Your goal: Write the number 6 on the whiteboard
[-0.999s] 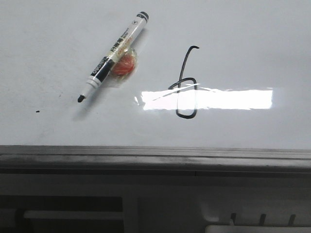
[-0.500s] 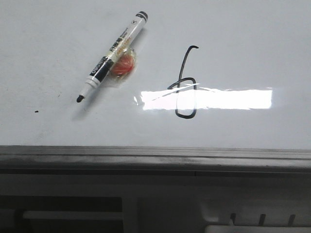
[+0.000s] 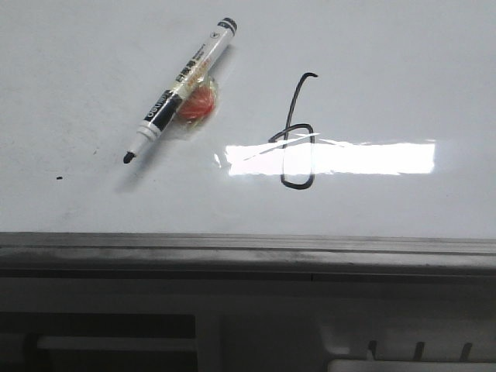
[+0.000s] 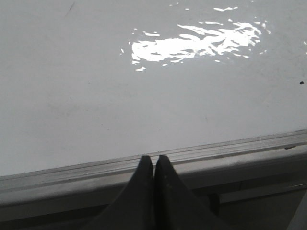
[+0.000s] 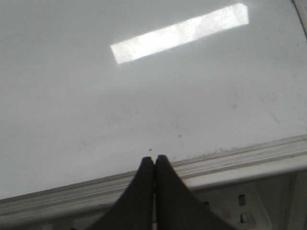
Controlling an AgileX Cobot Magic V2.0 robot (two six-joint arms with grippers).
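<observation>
The number 6 (image 3: 297,132) is drawn in thin black stroke on the whiteboard (image 3: 387,77), its boxy lower loop crossing the bright glare. A white and black marker (image 3: 180,78), uncapped, lies on the board to the left of the 6, tip toward the front, resting on a small red-orange object (image 3: 198,103). Neither gripper shows in the front view. My left gripper (image 4: 153,159) is shut and empty over the board's grey edge rail (image 4: 240,143). My right gripper (image 5: 154,159) is shut and empty over the edge rail (image 5: 249,155).
A small black dot (image 3: 60,178) marks the board at the front left. The grey rail (image 3: 248,252) runs along the board's front edge, with a lower dark grey frame beyond it.
</observation>
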